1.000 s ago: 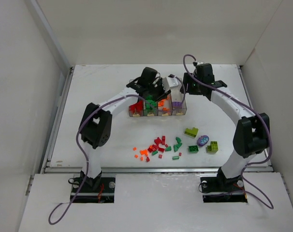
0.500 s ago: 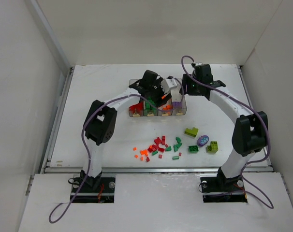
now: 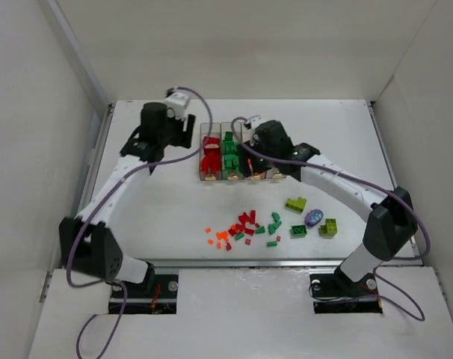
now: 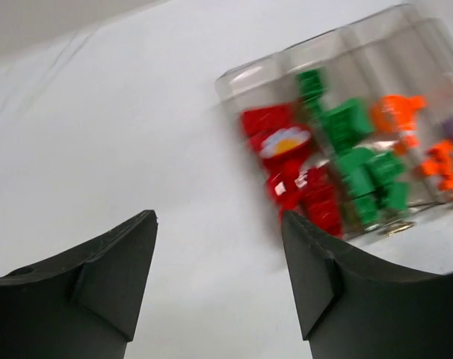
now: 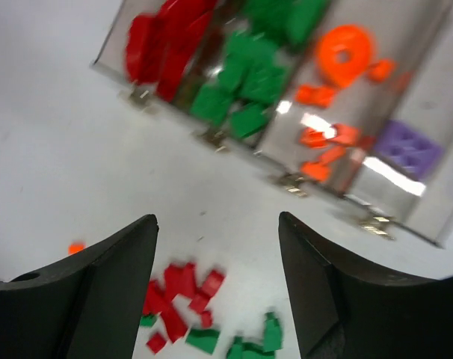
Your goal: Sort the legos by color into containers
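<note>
The containers (image 3: 211, 178) stand in a row at mid table, holding red (image 3: 210, 155), green (image 3: 230, 153) and orange legos (image 3: 250, 169); the right arm covers the right-hand end. My left gripper (image 3: 188, 134) hangs open and empty just left of the row; its own view shows the containers (image 4: 234, 82) ahead to the right. My right gripper (image 3: 250, 159) is open and empty above the row's right half. Its view looks past the containers (image 5: 421, 75), with a purple brick (image 5: 410, 146), down to the loose red (image 5: 178, 299) and green legos (image 5: 249, 340).
Loose small legos (image 3: 245, 224) lie scattered in front of the row. To their right are lime bricks (image 3: 295, 203) (image 3: 329, 226), a green brick (image 3: 298, 230) and a purple oval piece (image 3: 313, 218). White walls enclose the table.
The left arm has swung from above the containers out to their left, jaws now apart. The right gripper has come from behind the row's right end forward over it.
</note>
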### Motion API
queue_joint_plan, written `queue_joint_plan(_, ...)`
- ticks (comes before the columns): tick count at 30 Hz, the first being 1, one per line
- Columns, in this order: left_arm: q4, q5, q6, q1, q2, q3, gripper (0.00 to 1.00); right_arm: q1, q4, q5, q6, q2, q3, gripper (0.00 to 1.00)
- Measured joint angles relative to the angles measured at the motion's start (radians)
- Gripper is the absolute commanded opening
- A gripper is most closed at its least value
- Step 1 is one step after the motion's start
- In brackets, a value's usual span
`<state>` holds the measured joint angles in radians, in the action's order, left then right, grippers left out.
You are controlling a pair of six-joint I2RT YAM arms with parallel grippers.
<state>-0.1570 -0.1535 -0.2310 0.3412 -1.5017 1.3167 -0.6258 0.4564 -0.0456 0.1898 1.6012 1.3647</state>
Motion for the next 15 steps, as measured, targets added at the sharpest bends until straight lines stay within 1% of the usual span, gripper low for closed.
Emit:
queue_joint_plan(1, -0.005, 0.053, 0.051, -0.04, 0.068, -0.058, 0.6, -0.032, 0.001, 0.019, -0.003, 0.005, -0.009, 0.71)
queue_joint_plan(3, -0.028, 0.167, 0.152, -0.092, 0.18, -0.174, 0.58, -0.099, 0.003, 0.046, -0.01, 0.029, -0.024, 0.71)
queue_joint_plan(6, -0.077, 0.283, 0.322, -0.122, 0.286, -0.34, 0.58, -0.19, 0.008, 0.056, -0.006, 0.087, -0.037, 0.71)
queue_joint_plan(8, -0.119, 0.323, 0.423, -0.144, 0.323, -0.436, 0.58, -0.249, 0.007, 0.056, 0.0, 0.129, -0.039, 0.71)
queue_joint_plan(10, -0.15, 0.344, 0.494, -0.17, 0.352, -0.497, 0.58, -0.308, 0.007, 0.054, 0.015, 0.164, -0.039, 0.71)
queue_joint_plan(15, -0.172, 0.388, 0.612, -0.257, 0.478, -0.583, 0.58, -0.443, 0.027, 0.023, 0.055, 0.268, -0.01, 0.71)
